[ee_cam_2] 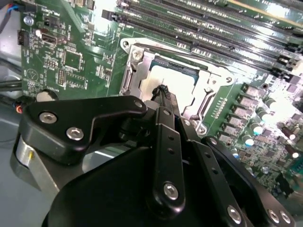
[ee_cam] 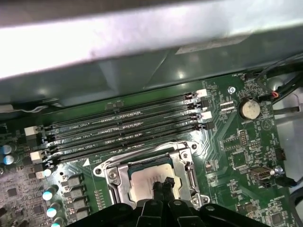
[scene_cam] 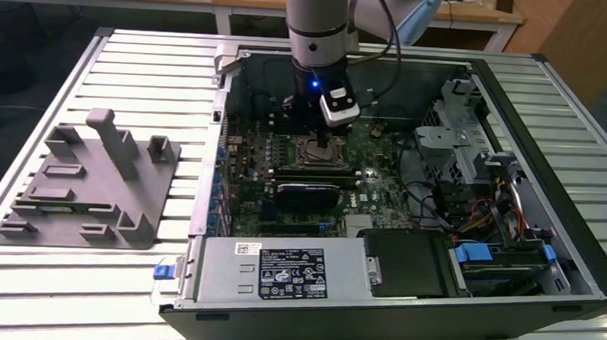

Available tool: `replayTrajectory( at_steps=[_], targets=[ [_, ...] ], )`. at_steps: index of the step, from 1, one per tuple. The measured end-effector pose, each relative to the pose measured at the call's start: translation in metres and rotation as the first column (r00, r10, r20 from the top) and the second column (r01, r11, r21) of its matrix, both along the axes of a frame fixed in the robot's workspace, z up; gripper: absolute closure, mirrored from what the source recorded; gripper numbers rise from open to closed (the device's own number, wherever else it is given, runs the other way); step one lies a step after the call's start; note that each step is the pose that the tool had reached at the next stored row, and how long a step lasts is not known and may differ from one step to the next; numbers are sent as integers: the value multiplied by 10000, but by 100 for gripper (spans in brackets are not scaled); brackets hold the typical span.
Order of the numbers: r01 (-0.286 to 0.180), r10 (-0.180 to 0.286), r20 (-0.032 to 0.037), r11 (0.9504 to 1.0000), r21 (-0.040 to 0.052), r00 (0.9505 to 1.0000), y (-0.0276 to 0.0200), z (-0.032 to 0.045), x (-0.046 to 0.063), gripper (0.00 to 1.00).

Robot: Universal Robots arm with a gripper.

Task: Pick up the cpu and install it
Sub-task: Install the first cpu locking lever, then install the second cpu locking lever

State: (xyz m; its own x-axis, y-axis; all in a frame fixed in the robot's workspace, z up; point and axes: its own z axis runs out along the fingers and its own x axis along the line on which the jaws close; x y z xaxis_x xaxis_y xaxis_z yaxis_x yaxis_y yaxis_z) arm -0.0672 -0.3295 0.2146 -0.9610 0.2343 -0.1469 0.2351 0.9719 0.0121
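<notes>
The gripper point(scene_cam: 326, 142) hung inside the open computer case point(scene_cam: 576, 259), its black fingertips point(ee_cam: 162, 185) pressed together with nothing between them, touching or just above the cpu point(ee_cam: 149, 177). The cpu lay flat in the metal socket frame point(ee_cam_2: 137, 71) on the green motherboard point(ee_cam_2: 71, 61). In the exterior view the grey plastic tray point(scene_cam: 87, 199) sat well apart at the case's nine o'clock on the slatted table point(scene_cam: 104, 284).

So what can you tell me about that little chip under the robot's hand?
The cpu is a small flat square with a pale silvery metal top and a darker rim. It lies level inside the metal socket frame on the green motherboard, beside the long memory slots. The hand is closed, its black tips right at the chip's top; actual contact can't be confirmed.
</notes>
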Motion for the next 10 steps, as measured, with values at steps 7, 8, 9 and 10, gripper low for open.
replayTrajectory(
  at_steps=[7, 8, 9, 10],
  targets=[
    [-57, 57, 1, 10000, 0, 10000, 0, 107, 0, 89],
    [-57, 57, 1, 10000, 0, 10000, 0, 108, 0, 89],
    [-58, 58, 1, 10000, 0, 10000, 0, 108, 0, 89],
    [-58, 58, 0, 10000, -1, 10000, 0, 110, 0, 89]
  ],
)
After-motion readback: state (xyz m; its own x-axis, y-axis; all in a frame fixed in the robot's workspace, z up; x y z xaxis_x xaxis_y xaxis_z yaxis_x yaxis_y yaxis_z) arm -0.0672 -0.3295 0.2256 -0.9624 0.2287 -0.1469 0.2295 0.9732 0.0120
